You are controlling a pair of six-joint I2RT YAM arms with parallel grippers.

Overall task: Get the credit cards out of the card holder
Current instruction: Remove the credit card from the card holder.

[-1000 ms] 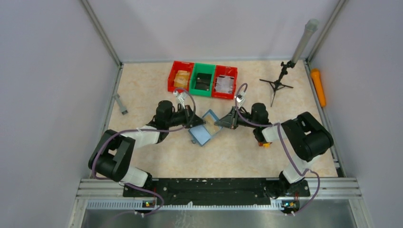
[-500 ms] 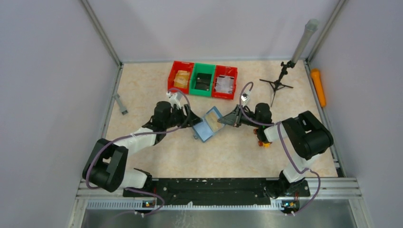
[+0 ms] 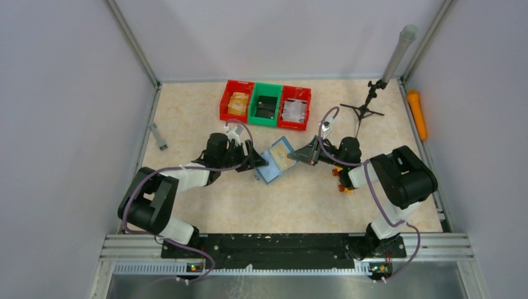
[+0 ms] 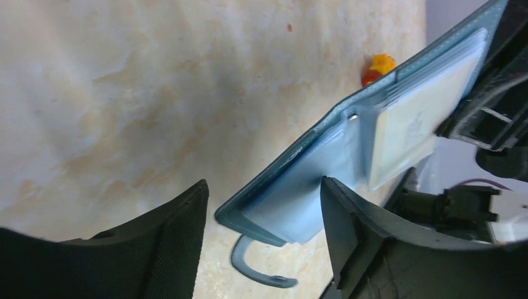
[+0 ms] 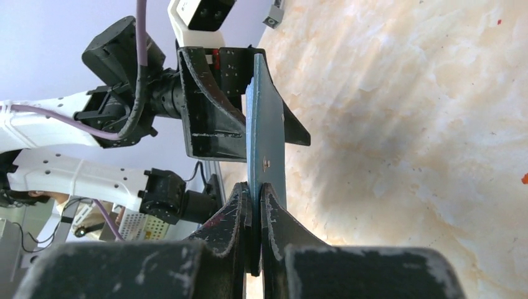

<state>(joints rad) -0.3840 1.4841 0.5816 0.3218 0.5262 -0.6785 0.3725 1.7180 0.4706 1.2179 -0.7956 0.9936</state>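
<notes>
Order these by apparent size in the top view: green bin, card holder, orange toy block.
1. green bin and card holder: about alike, and the holder is tilted, so unranked.
2. orange toy block: clearly smallest, partly hidden.

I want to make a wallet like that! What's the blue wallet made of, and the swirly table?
The card holder looks like matte teal-blue leather or fake leather, with a seam along its edge; its pocket looks like glossy clear plastic. The table looks smooth, beige with marble swirls: stone or printed laminate, I can't tell.
</notes>
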